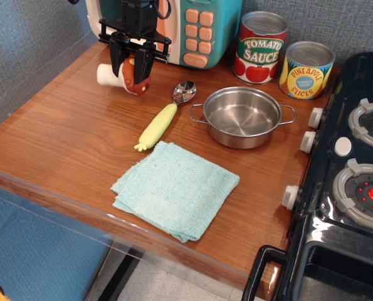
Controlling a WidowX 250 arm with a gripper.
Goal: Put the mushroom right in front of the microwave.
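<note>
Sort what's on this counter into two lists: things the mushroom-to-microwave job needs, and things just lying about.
Needed for the job:
mushroom, lying on its side between the fingers
microwave, just behind it
gripper, closed on the mushroom

Just lying about:
spoon
steel pot
teal cloth
tomato sauce can
pineapple slices can
toy stove
</note>
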